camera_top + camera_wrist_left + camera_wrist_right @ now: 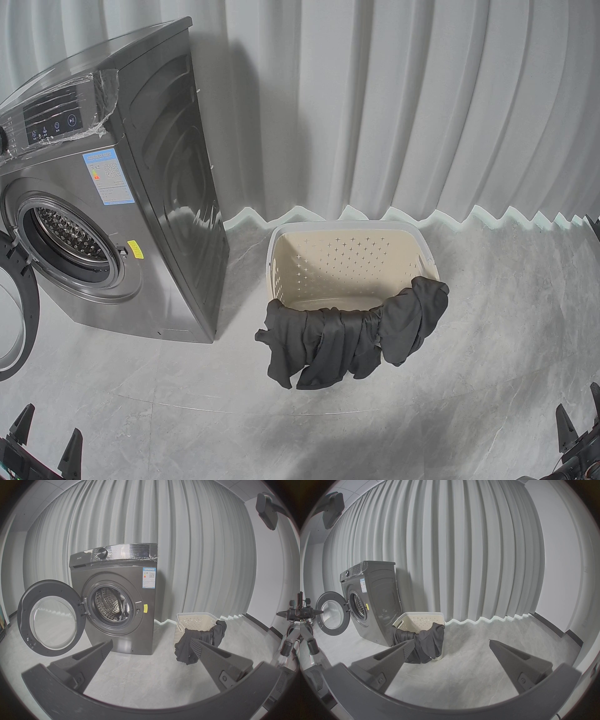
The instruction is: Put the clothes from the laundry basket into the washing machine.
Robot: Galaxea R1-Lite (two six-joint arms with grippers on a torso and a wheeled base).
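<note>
Grasping has not begun; left gripper (151,641) and right gripper (451,641) gape empty. Next, 1 must reach the dark garment (337,344) draped over the laundry basket (350,225) rim.

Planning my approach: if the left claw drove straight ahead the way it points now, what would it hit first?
Probably the washing machine, at its lower front corner nearest the basket, though depth is unclear. The left claw aims beside the drum opening.

legible text: "AUX" on the washing machine | washing machine (164,187): blue label (108,176), yellow sticker (135,249), other panel markings (53,120), all unreadable
</note>
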